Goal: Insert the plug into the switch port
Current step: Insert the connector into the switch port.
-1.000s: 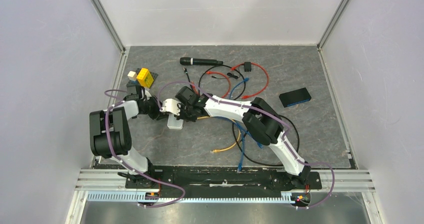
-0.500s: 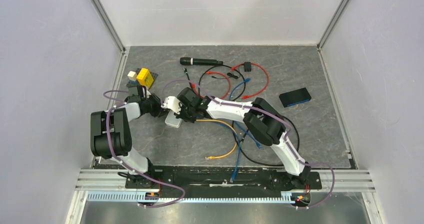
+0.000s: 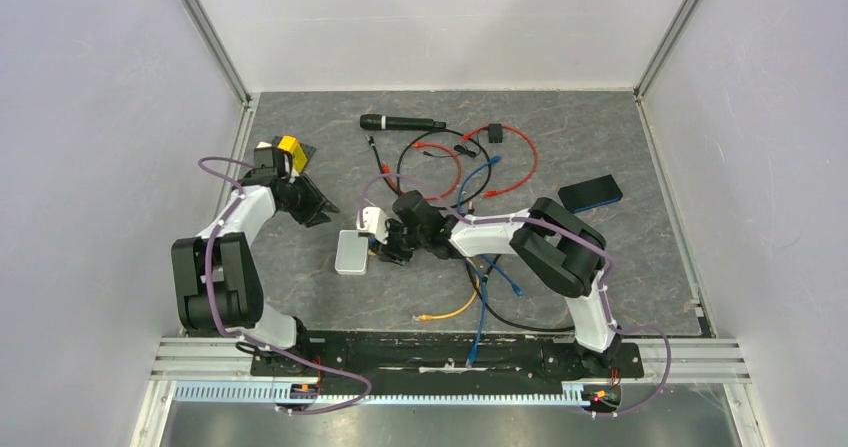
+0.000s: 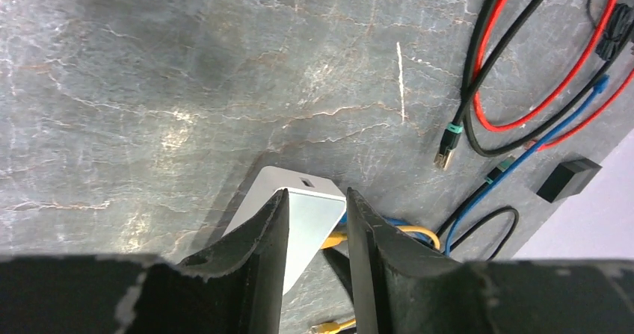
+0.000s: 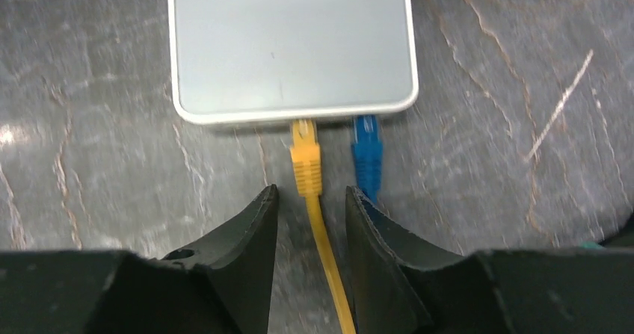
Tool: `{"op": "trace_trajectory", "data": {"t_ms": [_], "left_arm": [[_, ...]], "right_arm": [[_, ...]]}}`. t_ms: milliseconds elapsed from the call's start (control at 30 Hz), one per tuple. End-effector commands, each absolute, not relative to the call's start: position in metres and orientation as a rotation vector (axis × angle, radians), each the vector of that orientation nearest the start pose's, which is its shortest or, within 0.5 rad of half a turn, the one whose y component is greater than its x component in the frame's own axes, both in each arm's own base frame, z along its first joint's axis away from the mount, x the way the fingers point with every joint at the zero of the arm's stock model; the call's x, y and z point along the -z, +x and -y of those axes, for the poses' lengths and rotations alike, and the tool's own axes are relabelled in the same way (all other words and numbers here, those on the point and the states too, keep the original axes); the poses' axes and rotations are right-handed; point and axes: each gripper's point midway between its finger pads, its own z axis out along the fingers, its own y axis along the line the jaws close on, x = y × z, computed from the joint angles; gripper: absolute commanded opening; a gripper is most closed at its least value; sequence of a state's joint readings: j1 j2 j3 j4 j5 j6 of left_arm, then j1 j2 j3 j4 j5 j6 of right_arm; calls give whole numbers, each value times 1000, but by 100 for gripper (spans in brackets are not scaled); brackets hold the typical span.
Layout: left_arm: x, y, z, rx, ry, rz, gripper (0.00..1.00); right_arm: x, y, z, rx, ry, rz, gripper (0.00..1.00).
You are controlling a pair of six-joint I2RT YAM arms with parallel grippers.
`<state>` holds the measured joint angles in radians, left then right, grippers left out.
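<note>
Two side by side in the box: yellow plug, blue plug; left gripper, right gripper ajar.

The switch box is laid flat on the table, left of centre and toward the near edge. The plug is seated in the switch port in the box's right-hand long edge, and a second plug is set just beside it in the same edge. Loose cables are spread behind the box and to its right. A microphone is laid near the far edge, a block stack near the far left corner, and a flat case toward the right edge
</note>
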<state>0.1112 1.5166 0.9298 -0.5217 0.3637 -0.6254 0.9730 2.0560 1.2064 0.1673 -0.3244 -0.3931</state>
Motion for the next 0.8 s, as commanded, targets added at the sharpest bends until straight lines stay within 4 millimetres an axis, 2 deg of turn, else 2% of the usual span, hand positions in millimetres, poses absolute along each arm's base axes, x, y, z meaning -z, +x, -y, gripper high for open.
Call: {"op": "trace_trajectory", "data": {"t_ms": [0, 233, 567, 633, 767], "left_arm": [[-65, 311, 42, 584, -848, -2621, 40], [-49, 291, 43, 605, -859, -2659, 39], [-39, 272, 64, 778, -895, -2675, 30], [-37, 268, 65, 785, -896, -2685, 27], [-31, 261, 75, 868, -915, -2704, 23]], "right_arm": [[4, 246, -413, -673, -1639, -1730, 39], [19, 237, -409, -692, -1680, -1733, 33], [28, 234, -426, -651, -1709, -1703, 27], [28, 236, -430, -644, -1699, -1700, 23], [22, 239, -441, -662, -1649, -1681, 3]]}}
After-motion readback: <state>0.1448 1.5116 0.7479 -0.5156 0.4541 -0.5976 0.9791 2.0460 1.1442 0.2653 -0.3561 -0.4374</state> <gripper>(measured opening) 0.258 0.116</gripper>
